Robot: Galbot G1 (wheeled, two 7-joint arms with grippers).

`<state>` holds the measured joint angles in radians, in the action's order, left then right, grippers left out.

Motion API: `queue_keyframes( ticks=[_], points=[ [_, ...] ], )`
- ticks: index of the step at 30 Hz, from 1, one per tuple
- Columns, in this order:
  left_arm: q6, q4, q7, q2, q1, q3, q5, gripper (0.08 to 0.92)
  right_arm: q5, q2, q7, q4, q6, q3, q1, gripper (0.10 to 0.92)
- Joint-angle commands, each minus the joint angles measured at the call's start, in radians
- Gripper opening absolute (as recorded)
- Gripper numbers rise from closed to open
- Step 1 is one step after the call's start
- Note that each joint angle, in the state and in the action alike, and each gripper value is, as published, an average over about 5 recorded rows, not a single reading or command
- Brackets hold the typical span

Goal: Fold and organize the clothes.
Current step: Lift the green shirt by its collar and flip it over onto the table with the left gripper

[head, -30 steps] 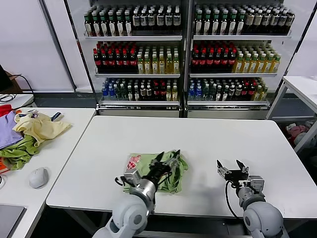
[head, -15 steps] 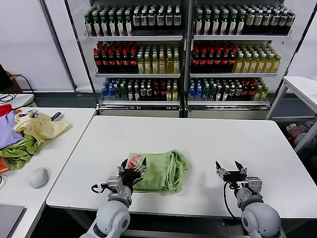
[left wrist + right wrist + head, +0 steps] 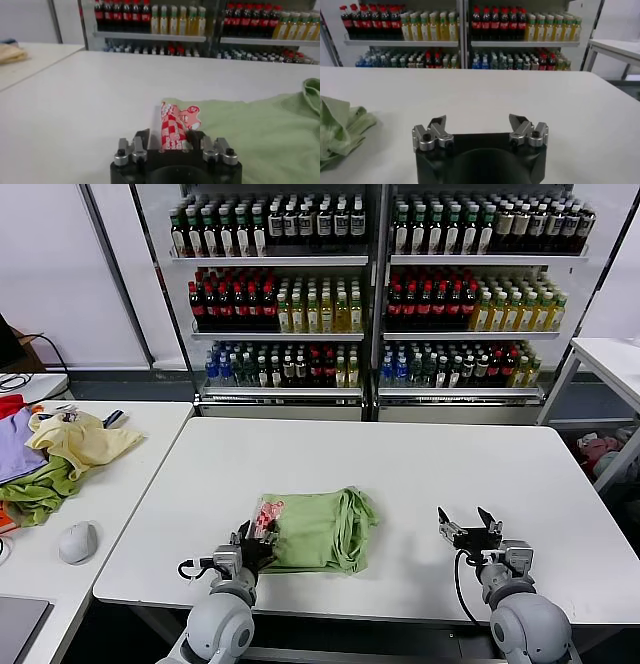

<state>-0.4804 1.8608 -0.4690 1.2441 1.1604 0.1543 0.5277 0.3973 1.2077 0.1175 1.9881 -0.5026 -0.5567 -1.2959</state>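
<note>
Lay folded into a rough rectangle on the near middle of the white table [image 3: 420, 454]: light green shirt [image 3: 322, 530], right edge bunched into rumpled folds. Carried a red-and-white patch [image 3: 268, 511] at its far-left corner. Was being closed on at that corner by the left gripper [image 3: 252, 544], low on the table at the shirt's left edge; seen from the left wrist, patch [image 3: 175, 127] stood curled upright between the closing-in fingers [image 3: 141, 140]. Rested well apart to the right, near the table's front edge, touching nothing: right gripper [image 3: 470, 530], jaws spread wide. Lay heaped on the side table [image 3: 130, 474] to the left: pale yellow garment [image 3: 80, 439], darker green cloth [image 3: 35, 494], purple cloth [image 3: 15, 449], with a grey mouse [image 3: 78, 541] nearer. Stood behind, far side: shelves of bottles [image 3: 370, 294].
</note>
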Motion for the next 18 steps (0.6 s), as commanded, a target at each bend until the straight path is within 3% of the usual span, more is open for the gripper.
queue_keyframes(
  ticks=[1, 13, 18],
  points=[
    [-0.046, 0.005, 0.009, -0.007, 0.003, 0.02, 0.213, 0.481, 0.0, 0.0, 0.0, 0.0, -0.002, 0.001, 0.004, 0.823],
    [0.051, 0.04, 0.028, 0.006, -0.003, 0.233, 0.596, 0.146, 0.0, 0.004, 0.001, -0.006, -0.001, 0.003, 0.012, 0.823],
    [0.058, 0.077, 0.034, -0.032, 0.004, 0.39, 0.741, 0.109, 0.003, 0.003, 0.001, -0.01, -0.001, 0.007, 0.019, 0.823]
  ],
)
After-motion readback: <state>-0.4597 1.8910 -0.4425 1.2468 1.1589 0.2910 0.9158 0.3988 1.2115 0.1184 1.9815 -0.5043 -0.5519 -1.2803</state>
